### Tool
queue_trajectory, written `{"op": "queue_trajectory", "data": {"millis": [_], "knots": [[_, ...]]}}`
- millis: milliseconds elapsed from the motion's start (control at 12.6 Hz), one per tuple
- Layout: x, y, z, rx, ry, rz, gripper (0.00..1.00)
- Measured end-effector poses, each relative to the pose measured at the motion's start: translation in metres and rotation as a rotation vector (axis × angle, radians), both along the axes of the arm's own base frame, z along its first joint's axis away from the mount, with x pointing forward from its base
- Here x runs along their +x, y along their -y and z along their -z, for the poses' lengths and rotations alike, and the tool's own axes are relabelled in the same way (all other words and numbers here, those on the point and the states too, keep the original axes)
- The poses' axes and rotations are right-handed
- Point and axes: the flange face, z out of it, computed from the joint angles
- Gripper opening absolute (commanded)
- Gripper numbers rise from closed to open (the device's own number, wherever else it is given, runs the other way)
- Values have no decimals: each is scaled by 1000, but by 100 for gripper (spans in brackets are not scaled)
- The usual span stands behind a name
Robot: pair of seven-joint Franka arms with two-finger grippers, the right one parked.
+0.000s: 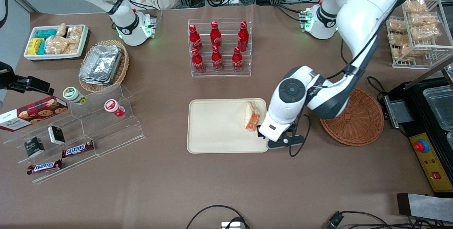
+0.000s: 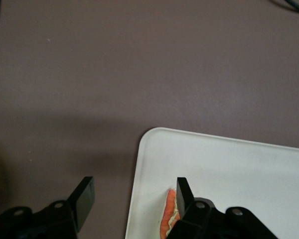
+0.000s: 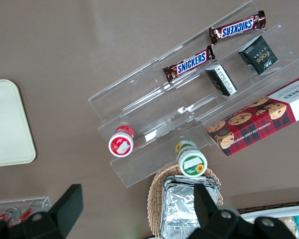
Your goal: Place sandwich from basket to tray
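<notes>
The small triangular wedge of pale bread with orange-red and green filling — the sandwich — lies on the flat beige rectangular tray, close against the rim at the working arm's end. The round shallow brown wicker basket beside the tray shows no sandwich in the part I can see, though my own arm covers some of it.

My pincer is at the tray's corner nearest the front camera, its two black fingers standing well apart. Through my wrist camera one finger sits over bare brown table just outside the rim, and the other is on the tray's side of it, its tip overlapping the sandwich's orange edge in the picture. Nothing is between the fingers. Whether that inner finger is touching the filling or is clear above it I cannot quite make out — the angle is poor.

So I judge the main work done: the sandwich is out of the basket, resting on the tray, and I have no hold on it. What is left, as I see it, is only to move the pincer clear without nudging the wedge, which lies near enough to the rim that a sideways drag might push it off.
</notes>
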Motion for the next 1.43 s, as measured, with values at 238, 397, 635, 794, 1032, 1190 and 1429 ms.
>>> {"op": "queue_trajectory", "data": {"millis": [238,397,635,794,1032,1190,1429], "knots": [[15,-25,-27,10,-32,0,78],[20,-35,-30,19,-41,-9,78],[22,-50,-36,43,-57,2,78],[20,-62,-48,79,-73,29,78],[25,-95,-70,73,-98,49,78],[29,-126,-82,68,-115,78,78],[27,-157,-93,70,-130,114,78]]}}
